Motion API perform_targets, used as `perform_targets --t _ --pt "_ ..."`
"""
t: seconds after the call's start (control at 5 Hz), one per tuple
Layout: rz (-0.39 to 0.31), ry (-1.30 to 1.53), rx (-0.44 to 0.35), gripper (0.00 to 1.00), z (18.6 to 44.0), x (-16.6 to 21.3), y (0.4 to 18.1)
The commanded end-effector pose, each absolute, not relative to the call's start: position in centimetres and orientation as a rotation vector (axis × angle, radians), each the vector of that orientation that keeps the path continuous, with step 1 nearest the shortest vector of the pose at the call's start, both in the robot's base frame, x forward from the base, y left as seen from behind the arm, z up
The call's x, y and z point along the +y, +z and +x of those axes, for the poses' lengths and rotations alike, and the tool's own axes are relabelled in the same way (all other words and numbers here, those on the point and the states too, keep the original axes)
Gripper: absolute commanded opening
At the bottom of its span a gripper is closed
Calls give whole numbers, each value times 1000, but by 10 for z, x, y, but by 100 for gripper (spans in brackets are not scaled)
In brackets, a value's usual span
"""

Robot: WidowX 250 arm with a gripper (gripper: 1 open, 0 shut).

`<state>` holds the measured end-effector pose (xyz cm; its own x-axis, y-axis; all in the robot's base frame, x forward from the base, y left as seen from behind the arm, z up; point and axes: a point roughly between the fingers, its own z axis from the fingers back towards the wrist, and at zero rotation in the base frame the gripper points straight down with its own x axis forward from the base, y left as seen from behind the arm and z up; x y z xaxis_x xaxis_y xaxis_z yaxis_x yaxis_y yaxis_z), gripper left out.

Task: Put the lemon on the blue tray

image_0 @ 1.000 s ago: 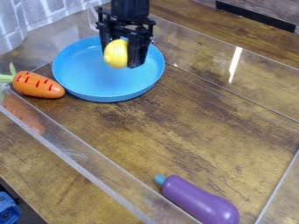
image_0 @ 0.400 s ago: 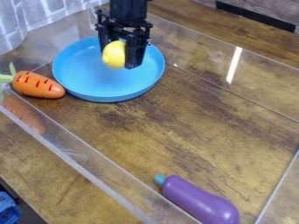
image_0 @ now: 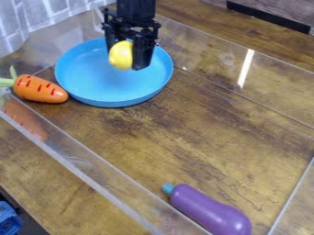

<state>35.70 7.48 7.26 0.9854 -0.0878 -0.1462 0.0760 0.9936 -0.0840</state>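
The lemon [image_0: 120, 55] is a small bright-yellow oval held between the black fingers of my gripper [image_0: 128, 55]. The gripper hangs straight down over the far part of the blue tray [image_0: 88, 81], a round light-blue plate at the upper left of the table. The lemon is above the tray's surface; I cannot tell whether it touches it. The gripper is shut on the lemon.
An orange carrot [image_0: 39, 89] with a green top lies just left of the tray. A purple eggplant [image_0: 208, 210] lies near the front right. Clear plastic walls [image_0: 73, 156] fence the wooden table area.
The gripper with the lemon has barely moved; it stays over the far side of the tray.
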Motion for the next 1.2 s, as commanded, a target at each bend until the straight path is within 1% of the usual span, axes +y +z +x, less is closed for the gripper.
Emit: perform_targets --t 0.0,0.6,0.8,1.0 --pt "-55 -62 77 0 366 89 92" --pt "-51 -74 66 0 371 94 88" --pt "-54 -80 64 100 372 94 87" --pt "-56 -85 64 100 374 94 85"
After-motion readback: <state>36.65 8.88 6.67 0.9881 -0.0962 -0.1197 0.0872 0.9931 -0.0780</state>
